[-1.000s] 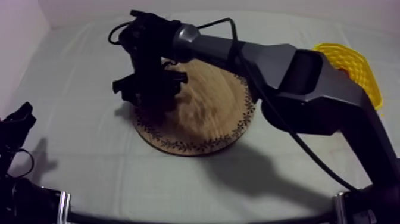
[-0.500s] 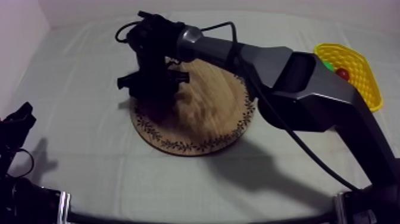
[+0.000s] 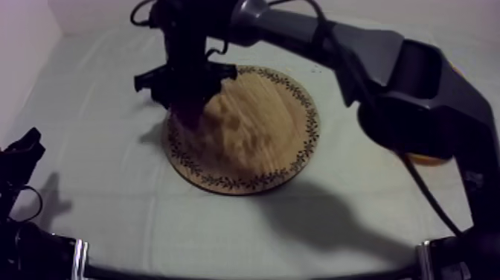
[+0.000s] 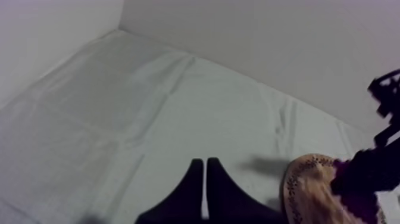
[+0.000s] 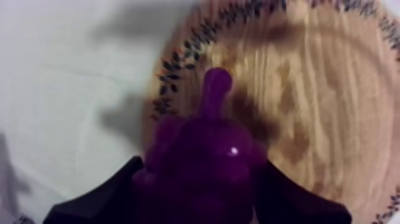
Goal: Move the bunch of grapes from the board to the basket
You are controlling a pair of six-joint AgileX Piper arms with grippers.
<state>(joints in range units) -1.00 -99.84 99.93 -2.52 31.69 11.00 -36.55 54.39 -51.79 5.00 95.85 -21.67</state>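
The purple bunch of grapes [image 3: 187, 113] hangs just above the left rim of the round wooden board [image 3: 257, 138], and my right gripper [image 3: 186, 93] is shut on it from above. In the right wrist view the grapes [image 5: 202, 149] sit between the two black fingers [image 5: 110, 199], stem pointing at the board's patterned rim [image 5: 178, 65]. The left wrist view shows the grapes [image 4: 357, 179] over the board's edge [image 4: 303, 187]. My left gripper [image 4: 205, 176] is shut on nothing, low at the table's left [image 3: 22, 153].
My right arm [image 3: 387, 67] stretches from the right across the back of the table and covers the basket; a yellow sliver [image 3: 429, 158] peeks out below it. Bare cloth [image 3: 97, 186] lies left of and in front of the board.
My right gripper has risen with the grapes, lifting them off the board's left edge. The arm has swung up and now hides the basket. The left arm is still.
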